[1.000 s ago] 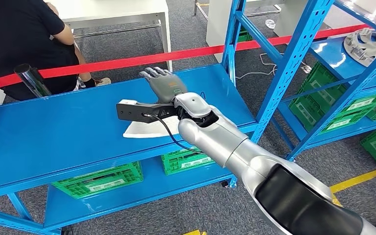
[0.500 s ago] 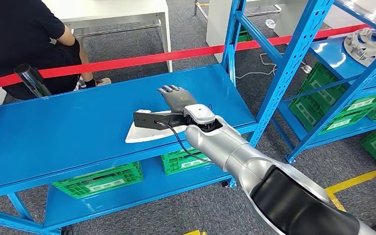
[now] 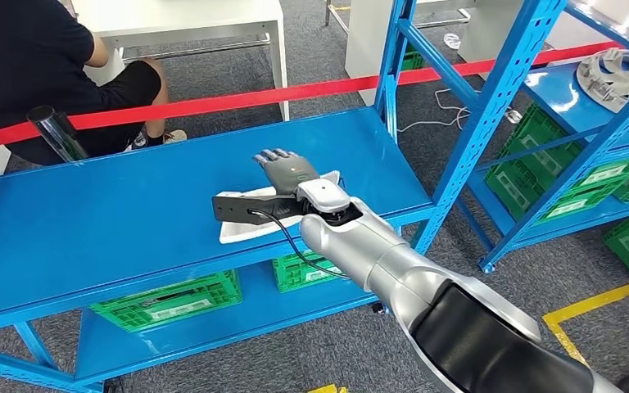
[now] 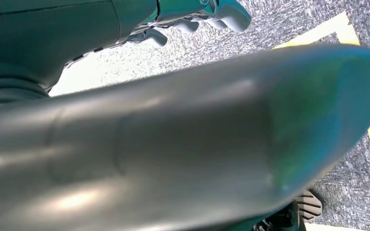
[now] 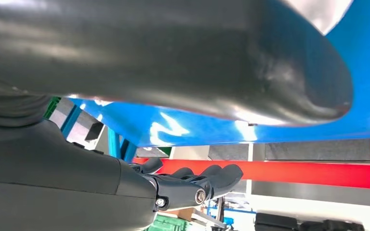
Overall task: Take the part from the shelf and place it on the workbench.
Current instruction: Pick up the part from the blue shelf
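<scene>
On the blue workbench (image 3: 115, 221) lies 1 white part (image 3: 242, 225), flat, near the front edge. The right hand (image 3: 288, 172) rests over the far side of this part, the fingers stretched forward and apart, and I see nothing gripped in it; the black camera bar at the wrist covers the middle of the part. In the right wrist view the fingers (image 5: 212, 177) are also straight and hold nothing. The left hand (image 4: 192, 19) hangs above the grey carpet, the fingers a little curled; if it is open or closed I cannot tell.

Under the workbench stand 2 green crates (image 3: 172, 303). At the right is 1 blue shelf rack (image 3: 508, 90) with more green crates (image 3: 590, 184) on its lower levels and 1 round silver metal piece (image 3: 618, 74) on an upper level. 1 red tape (image 3: 229, 100) runs across behind the workbench. 1 person in black clothes (image 3: 33, 74) sits behind it, beside 1 white table (image 3: 213, 20). The floor is grey carpet (image 3: 237, 74) with yellow marking lines (image 3: 598, 303).
</scene>
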Action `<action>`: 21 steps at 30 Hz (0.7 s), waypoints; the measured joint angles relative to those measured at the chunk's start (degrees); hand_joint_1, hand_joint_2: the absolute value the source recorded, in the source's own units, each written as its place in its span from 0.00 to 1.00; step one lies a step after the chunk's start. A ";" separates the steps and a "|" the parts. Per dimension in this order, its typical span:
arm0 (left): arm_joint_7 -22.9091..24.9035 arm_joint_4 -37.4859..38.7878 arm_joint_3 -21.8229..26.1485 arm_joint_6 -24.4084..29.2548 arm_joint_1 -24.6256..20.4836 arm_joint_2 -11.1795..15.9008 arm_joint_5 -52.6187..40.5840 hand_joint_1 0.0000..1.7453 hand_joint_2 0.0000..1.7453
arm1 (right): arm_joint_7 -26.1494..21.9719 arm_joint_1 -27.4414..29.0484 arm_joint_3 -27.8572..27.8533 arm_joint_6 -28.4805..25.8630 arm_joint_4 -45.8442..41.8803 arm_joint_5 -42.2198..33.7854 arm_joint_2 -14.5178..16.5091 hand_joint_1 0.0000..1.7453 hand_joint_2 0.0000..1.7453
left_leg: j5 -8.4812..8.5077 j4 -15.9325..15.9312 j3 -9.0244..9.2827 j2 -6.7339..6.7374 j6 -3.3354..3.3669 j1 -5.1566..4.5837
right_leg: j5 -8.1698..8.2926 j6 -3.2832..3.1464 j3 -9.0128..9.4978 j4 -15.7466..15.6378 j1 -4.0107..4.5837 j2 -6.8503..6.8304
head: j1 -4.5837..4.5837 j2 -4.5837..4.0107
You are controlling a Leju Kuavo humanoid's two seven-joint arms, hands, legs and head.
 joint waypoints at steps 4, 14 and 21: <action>0.06 -0.04 -0.03 0.00 -0.23 -0.03 -0.29 0.00 0.00 | -0.12 0.16 0.00 0.02 0.01 0.20 0.06 0.00 0.00 | -0.07 -0.49 0.64 0.20 0.72 0.06 | -4.79 -0.36 -6.71 12.06 0.37 -0.12 | 0.12 0.00; 0.76 -0.18 -0.14 0.00 -0.89 -0.34 -1.38 0.00 0.00 | -2.57 1.10 0.00 -0.16 -0.89 1.87 0.67 0.00 0.00 | -3.22 -0.32 2.83 0.11 -1.84 -0.06 | 0.80 -2.94 -1.64 0.27 1.23 0.05 | 0.14 0.00; 1.11 -0.33 -0.16 0.00 -1.09 -0.35 -1.46 0.00 0.00 | -3.80 2.86 0.29 0.32 -3.92 2.63 2.74 0.00 0.00 | -4.80 16.01 -8.74 0.29 -3.84 0.49 | -3.04 -4.07 3.90 -0.38 0.65 0.13 | -0.59 0.00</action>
